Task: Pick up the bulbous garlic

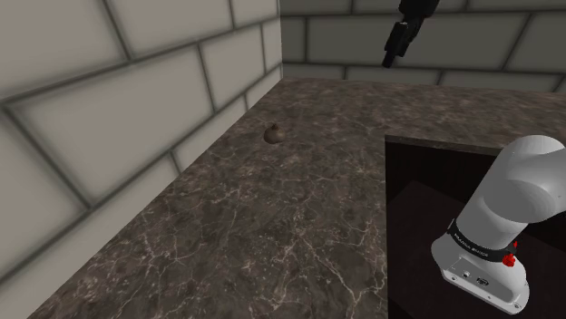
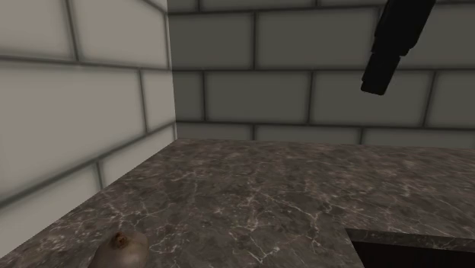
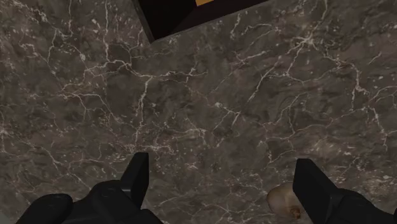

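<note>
The garlic [image 1: 272, 134] is a small brownish bulb lying on the dark marbled counter [image 1: 272, 217] close to the tiled wall. It also lies at the near edge of the second exterior view, garlic [image 2: 122, 250]. My black gripper [image 1: 393, 53] hangs high above the counter near the back wall, well away from the bulb; in the second exterior view the gripper [image 2: 377, 84] hangs at the upper right. In the wrist view the two fingers [image 3: 137, 175] stand wide apart with nothing between them, and the garlic [image 3: 283, 200] peeks out just beside one finger.
Pale tiled walls [image 1: 109, 100] meet in a corner behind the counter. A dark recessed opening [image 1: 426, 190] is cut into the counter beside the arm's white base [image 1: 508, 217]. The opening's corner [image 3: 172, 16] lies far below the hand.
</note>
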`<control>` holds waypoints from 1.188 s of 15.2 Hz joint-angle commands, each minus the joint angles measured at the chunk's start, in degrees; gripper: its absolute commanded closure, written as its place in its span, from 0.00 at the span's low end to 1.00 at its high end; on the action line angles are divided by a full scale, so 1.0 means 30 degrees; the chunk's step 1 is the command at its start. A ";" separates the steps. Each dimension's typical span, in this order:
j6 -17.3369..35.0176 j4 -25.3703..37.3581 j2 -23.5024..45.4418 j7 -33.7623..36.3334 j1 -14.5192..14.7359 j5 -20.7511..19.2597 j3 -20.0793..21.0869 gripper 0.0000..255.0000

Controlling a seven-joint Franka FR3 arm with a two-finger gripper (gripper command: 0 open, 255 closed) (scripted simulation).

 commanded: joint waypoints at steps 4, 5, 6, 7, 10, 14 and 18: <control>0.2114 -0.1374 0.0382 0.1093 0.0129 0.1002 0.0096 0.00; 0.2843 -0.1783 0.0567 0.1433 0.0184 0.1342 0.0140 0.00; 0.3585 -0.2167 0.0783 0.1760 0.0246 0.1686 0.0189 0.00; 0.4337 -0.2524 0.1030 0.2075 0.0317 0.2033 0.0242 0.00; 0.6656 -0.3426 0.1960 0.2944 0.0591 0.3100 0.0412 0.00; 0.9847 -0.4192 0.3643 0.3886 0.1097 0.4628 0.0649 0.00; 1.3047 -0.4404 0.5793 0.4511 0.1798 0.6345 0.0827 0.00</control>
